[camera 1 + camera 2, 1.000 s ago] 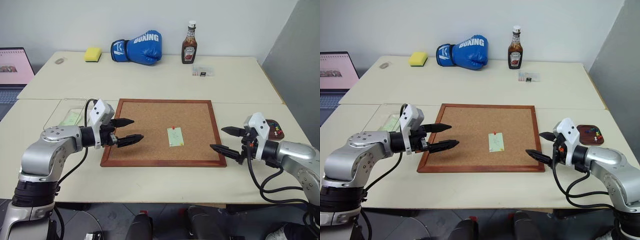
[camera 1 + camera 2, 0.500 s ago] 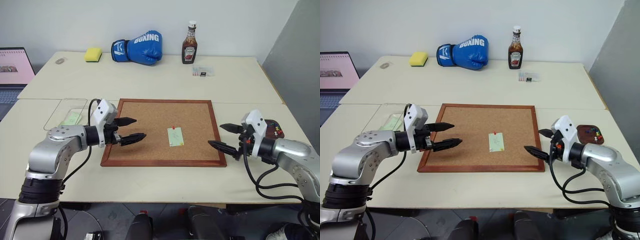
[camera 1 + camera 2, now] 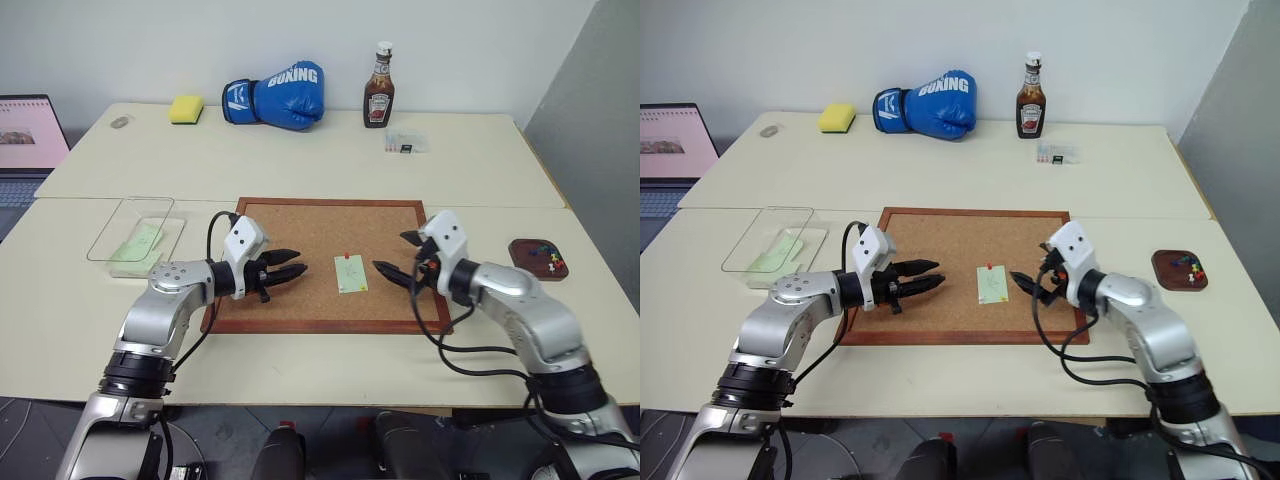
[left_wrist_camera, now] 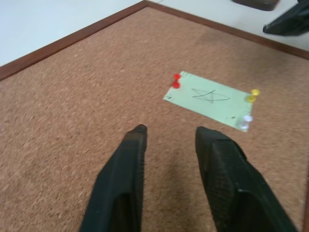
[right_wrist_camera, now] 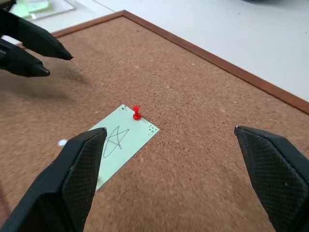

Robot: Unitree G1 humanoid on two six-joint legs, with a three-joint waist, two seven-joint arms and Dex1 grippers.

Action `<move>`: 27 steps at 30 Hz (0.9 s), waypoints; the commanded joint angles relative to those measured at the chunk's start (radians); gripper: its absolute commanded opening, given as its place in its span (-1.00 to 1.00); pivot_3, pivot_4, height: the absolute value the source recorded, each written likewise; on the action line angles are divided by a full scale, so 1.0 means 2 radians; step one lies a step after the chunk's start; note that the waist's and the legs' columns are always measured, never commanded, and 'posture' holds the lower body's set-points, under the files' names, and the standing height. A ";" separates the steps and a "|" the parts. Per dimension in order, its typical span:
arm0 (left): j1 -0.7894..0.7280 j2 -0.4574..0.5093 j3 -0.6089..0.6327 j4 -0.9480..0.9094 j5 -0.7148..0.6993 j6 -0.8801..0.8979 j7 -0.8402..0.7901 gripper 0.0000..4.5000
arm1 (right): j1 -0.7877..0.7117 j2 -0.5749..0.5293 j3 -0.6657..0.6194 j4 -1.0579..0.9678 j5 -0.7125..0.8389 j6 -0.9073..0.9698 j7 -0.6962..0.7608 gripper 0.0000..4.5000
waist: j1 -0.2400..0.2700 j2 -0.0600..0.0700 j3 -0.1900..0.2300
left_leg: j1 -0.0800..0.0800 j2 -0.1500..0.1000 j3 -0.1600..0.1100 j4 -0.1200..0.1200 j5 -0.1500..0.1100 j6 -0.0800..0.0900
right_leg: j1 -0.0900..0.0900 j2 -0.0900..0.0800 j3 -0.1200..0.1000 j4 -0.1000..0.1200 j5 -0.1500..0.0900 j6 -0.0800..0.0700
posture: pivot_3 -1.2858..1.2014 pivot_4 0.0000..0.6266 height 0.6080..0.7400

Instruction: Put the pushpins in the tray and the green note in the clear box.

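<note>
A pale green note (image 3: 351, 272) lies on the cork board (image 3: 300, 230), held by a red pushpin (image 3: 346, 257) at its far edge. The left wrist view shows the note (image 4: 212, 98) with yellow (image 4: 254, 94) and pale (image 4: 245, 121) pins too. My left gripper (image 3: 301, 263) hovers just left of the note, fingers a narrow gap apart with nothing between them. My right gripper (image 3: 389, 252) stands wide open just right of it. The maroon tray (image 3: 520, 250) at the right holds several pushpins (image 3: 548, 257). The clear box (image 3: 128, 201) at the left holds a green slip (image 3: 137, 241).
At the table's back stand a blue boxing glove (image 3: 275, 95), a ketchup bottle (image 3: 378, 88), a yellow sponge (image 3: 185, 108) and a small clear case (image 3: 405, 143). A laptop (image 3: 28, 135) sits at the far left.
Both grippers have moved inward over the cork board, closing in on the note from each side. The left fingers have narrowed; the right ones stay wide.
</note>
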 commanded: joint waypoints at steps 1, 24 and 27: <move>-0.014 -0.014 0.007 0.012 0.011 -0.026 0.020 -0.71 | -0.029 0.030 0.011 0.037 -0.031 -0.038 -0.020 1.00 | 0.000 0.000 0.000 | 0.000 0.000 0.000 0.000 0.000 0.000 | 0.000 0.000 0.000 0.000 0.000 0.000 | 0.03 -0.52 1.00; 0.000 -0.024 -0.054 0.055 0.090 -0.018 0.050 -1.00 | -0.083 0.134 0.025 0.172 -0.071 -0.082 -0.019 0.92 | -0.003 0.001 -0.001 | 0.008 0.000 0.000 0.000 0.001 0.001 | 0.005 0.001 0.000 0.006 0.000 -0.001 | 0.03 -0.52 1.00; -0.002 -0.025 -0.052 0.049 0.089 -0.015 0.053 -1.00 | -0.092 0.138 0.029 0.193 -0.076 -0.082 -0.015 0.71 | -0.004 0.001 -0.001 | 0.010 0.000 0.000 0.000 0.001 0.001 | 0.006 0.001 0.001 0.006 0.000 -0.001 | 0.03 -0.52 1.00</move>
